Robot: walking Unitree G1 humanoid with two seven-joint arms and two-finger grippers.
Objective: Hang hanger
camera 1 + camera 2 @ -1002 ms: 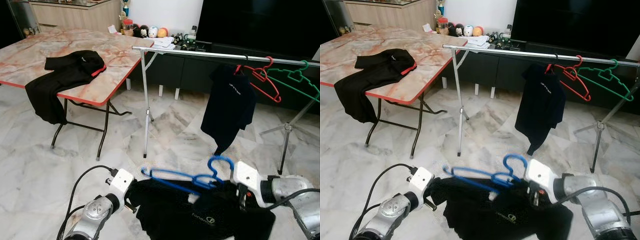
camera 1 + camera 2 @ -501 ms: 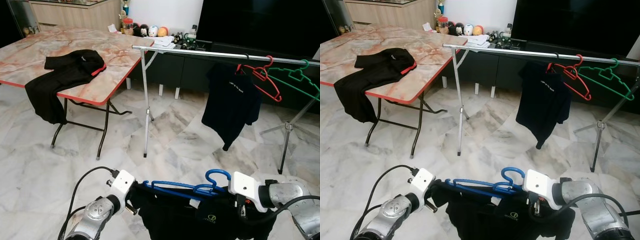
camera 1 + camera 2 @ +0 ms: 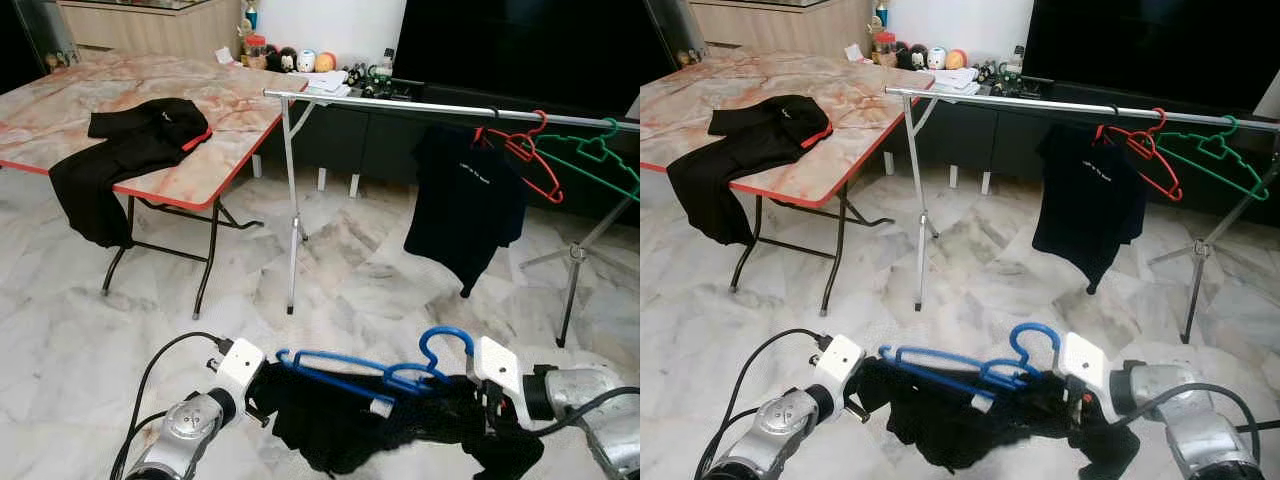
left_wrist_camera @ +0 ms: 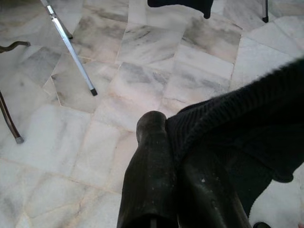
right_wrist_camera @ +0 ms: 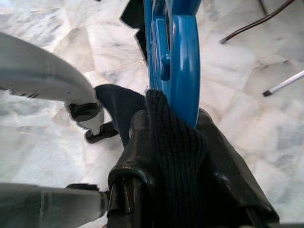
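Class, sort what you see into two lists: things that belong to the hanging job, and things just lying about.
Belongs to the job:
- blue plastic hanger
- black knit garment on it
- silver clothes rail
- left gripper
- right gripper

Lying about:
- black clothing on the marble-top table
- red hanger
- green hanger

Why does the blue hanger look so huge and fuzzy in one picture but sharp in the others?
In the right wrist view the blue hanger sits right against the lens, so it looks big and soft; in the left eye view it is farther off and crisp, and the marble floor shows pale glare.

Marble-topped table — black garment draped (overhanging its edge).
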